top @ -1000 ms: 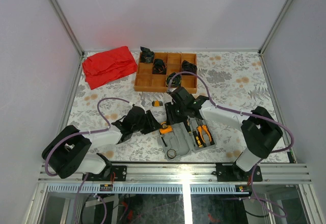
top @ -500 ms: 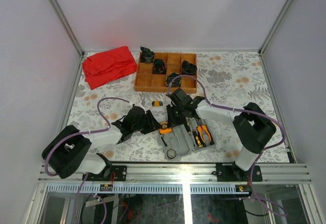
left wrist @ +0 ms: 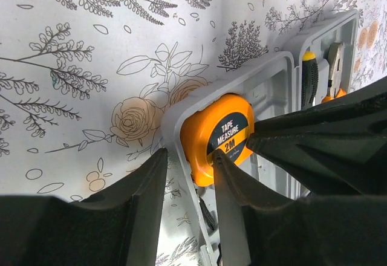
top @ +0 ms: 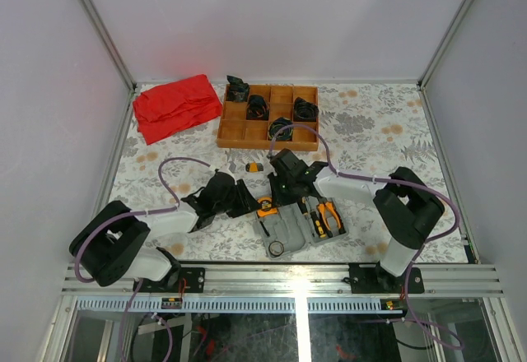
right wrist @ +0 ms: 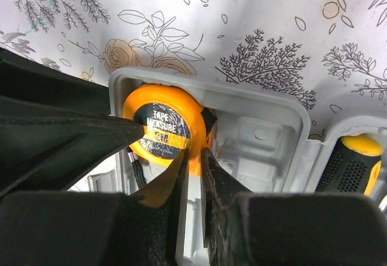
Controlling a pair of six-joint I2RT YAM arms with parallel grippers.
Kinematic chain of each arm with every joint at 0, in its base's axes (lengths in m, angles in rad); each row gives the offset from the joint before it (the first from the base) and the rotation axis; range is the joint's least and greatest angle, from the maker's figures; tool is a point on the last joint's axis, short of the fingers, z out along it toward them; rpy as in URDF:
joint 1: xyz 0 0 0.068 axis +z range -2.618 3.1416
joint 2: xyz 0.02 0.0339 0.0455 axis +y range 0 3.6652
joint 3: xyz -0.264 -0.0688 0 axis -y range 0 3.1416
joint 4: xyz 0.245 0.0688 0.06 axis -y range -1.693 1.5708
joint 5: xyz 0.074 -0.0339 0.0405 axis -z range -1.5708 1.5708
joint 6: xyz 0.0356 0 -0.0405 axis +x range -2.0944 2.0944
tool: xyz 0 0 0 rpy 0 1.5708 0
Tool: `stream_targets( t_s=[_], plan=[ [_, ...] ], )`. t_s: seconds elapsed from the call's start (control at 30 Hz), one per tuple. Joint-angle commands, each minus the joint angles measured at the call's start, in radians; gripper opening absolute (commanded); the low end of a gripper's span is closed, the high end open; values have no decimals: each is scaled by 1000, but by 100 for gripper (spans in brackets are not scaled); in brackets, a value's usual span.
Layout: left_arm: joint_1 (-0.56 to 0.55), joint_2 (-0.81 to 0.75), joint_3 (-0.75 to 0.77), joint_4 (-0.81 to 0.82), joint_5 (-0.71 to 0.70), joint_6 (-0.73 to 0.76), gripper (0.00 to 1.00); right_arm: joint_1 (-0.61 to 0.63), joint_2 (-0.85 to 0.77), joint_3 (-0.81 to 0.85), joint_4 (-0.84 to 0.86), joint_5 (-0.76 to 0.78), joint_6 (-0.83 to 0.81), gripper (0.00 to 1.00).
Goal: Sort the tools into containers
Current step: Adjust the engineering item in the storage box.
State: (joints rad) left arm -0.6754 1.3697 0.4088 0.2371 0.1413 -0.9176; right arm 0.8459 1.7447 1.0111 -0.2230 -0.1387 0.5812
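Observation:
The grey case [top: 290,229] lies open near the table's front edge. An orange tape measure [top: 266,209] sits in its left half. Orange-handled pliers [top: 331,212] and a screwdriver [top: 315,214] lie in the right half. My right gripper [right wrist: 195,157] pinches the rim of the tape measure [right wrist: 160,130], its jaws almost together. My left gripper [left wrist: 188,157] stands open astride the case wall [left wrist: 266,66], one finger against the face of the tape measure [left wrist: 221,133]. A thin black ring [top: 277,248] lies at the case's front edge. A small yellow-grey piece [top: 255,166] rests on the cloth behind.
A brown wooden tray [top: 247,142] holding black coiled bundles [top: 258,105] stands at the back. A red cloth [top: 175,105] lies back left. Both grippers [top: 251,203] [top: 276,196] crowd the case's left half, nearly touching.
My right gripper has moved left and down onto the tape measure and closed its jaws on the rim. The left gripper has barely moved.

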Motion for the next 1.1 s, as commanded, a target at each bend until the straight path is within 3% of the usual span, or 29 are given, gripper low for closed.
stream_targets(
  t_s=[0.0,0.23,0.47,0.67,0.87,1.07],
  plan=[
    [-22,15,-21,22,31,16,33,96,150,-17,-20,94,-20,12],
    [-22,-17,-29,-2,11,21,32,115,120,-9,-25,109,-17,14],
    [29,-40,31,-57,14,62,33,115,-49,-1,18,88,-50,38],
    [128,-23,74,-95,61,104,35,115,-199,3,7,191,-64,49],
    [196,-53,116,-148,80,131,46,75,-275,-21,-105,339,-22,54],
    [223,-119,143,-237,36,149,49,8,-336,-116,-120,214,-8,53]
  ],
)
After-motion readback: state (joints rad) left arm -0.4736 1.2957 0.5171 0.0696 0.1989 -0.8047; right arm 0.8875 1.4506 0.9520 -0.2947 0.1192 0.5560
